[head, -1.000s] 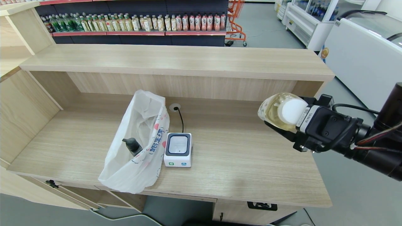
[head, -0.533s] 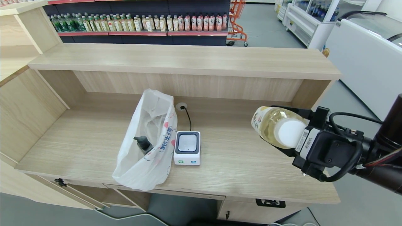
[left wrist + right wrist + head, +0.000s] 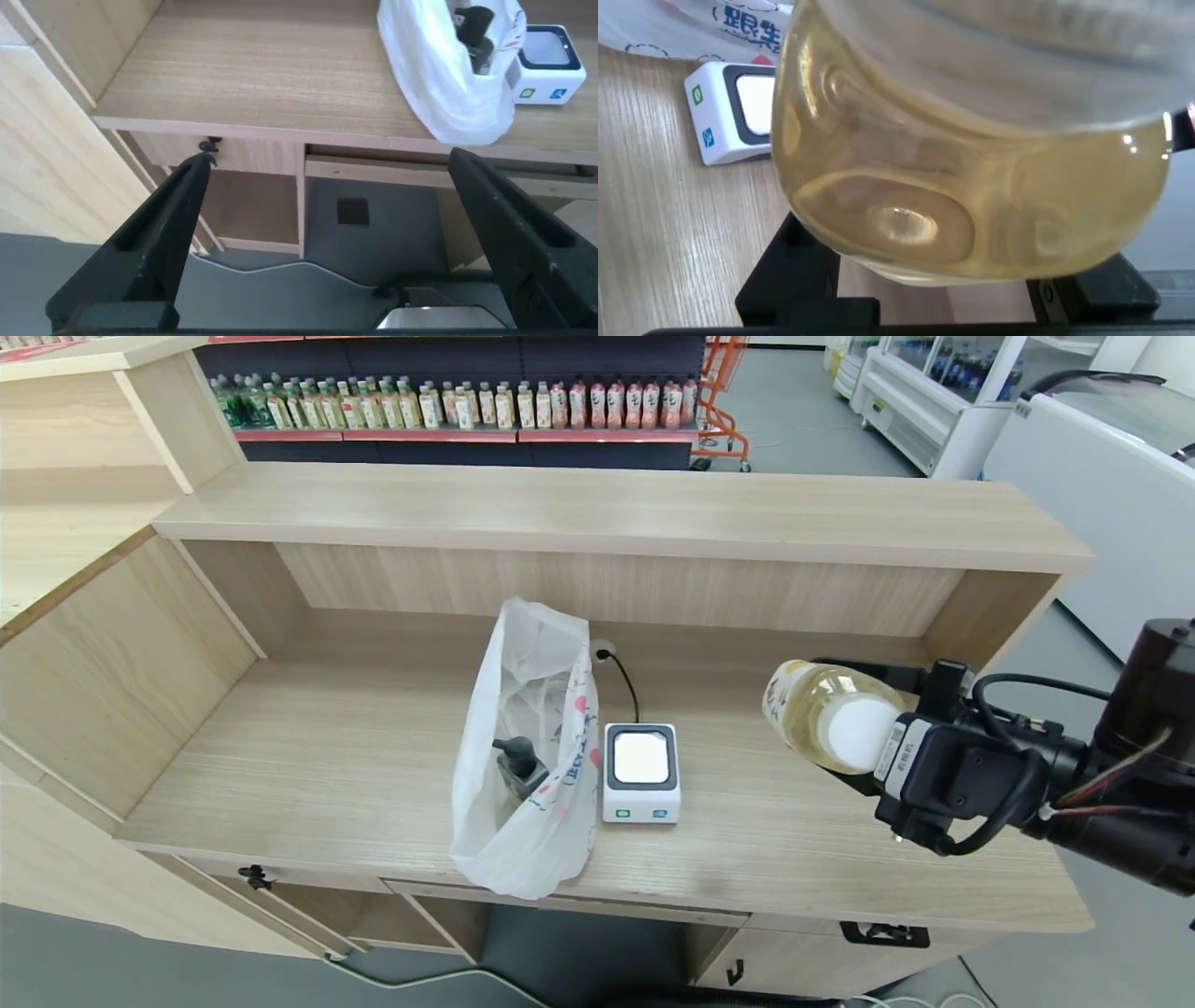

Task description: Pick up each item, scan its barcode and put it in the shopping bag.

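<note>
My right gripper (image 3: 834,721) clamps the bottle (image 3: 801,702); the scanner (image 3: 640,773) stands between it and the shopping bag (image 3: 537,831) (pump bottle (image 3: 518,767) inside); my left gripper (image 3: 329,159) gapes, empty.

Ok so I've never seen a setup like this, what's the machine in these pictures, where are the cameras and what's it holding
It is a two-armed robot at a shop checkout counter. The wide picture comes from a camera on its head, looking down; the other two come from cameras on its wrists. The right end effector is shut on a bottle of yellowish drink with a white cap, held in the air at the counter's right side; the right wrist view sees it close up. The left end effector is open and empty, low in front of the counter. On the counter stand a white shopping bag with a dark pump bottle inside and, beside it, a small barcode scanner.
</note>
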`<state>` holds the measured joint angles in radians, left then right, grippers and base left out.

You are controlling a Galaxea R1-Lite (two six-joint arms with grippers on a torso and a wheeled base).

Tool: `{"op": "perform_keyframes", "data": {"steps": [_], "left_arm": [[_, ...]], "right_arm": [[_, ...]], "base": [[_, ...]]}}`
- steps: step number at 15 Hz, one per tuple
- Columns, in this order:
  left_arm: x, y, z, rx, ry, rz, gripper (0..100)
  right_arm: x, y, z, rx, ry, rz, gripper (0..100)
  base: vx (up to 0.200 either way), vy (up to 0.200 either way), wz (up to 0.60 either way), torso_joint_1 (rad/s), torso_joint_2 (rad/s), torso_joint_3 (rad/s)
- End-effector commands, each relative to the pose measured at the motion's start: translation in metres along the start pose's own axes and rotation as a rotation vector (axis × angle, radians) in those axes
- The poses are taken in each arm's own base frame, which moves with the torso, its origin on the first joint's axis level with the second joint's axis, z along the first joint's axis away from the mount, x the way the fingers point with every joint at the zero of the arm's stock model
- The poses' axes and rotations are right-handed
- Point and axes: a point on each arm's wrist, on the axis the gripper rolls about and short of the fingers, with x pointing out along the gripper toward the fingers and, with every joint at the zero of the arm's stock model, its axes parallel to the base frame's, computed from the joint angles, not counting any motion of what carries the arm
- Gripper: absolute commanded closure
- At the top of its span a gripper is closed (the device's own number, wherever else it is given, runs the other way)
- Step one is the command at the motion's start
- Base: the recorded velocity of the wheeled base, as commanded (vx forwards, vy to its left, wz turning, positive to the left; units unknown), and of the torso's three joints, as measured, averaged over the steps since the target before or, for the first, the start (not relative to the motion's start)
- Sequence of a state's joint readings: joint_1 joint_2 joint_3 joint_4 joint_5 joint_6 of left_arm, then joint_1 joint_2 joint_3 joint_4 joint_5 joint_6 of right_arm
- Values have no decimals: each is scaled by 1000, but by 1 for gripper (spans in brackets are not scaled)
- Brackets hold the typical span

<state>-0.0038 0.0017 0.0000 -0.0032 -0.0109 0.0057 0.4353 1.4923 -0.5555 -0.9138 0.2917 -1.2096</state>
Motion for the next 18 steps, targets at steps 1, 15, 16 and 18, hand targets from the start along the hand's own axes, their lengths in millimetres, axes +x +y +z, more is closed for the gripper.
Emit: {"op": "perform_keyframes", "data": {"steps": [1,15,16,18], "left_arm": [[0,0,0,0,0,1,0],[0,0,0,0,0,1,0],[0,0,0,0,0,1,0],[0,0,0,0,0,1,0]], "right_arm": [[10,2,-19,-4,28,14,100],[41,54,-30,46,-96,196,100],[40,58,-30,48,-95,207,100],[44,62,-30,51,-100,225,100]], "base": [[200,0,0,2,2,2],[57,0,0,-1,0,1],[0,0,0,0,0,0],[0,0,0,0,0,0]]}}
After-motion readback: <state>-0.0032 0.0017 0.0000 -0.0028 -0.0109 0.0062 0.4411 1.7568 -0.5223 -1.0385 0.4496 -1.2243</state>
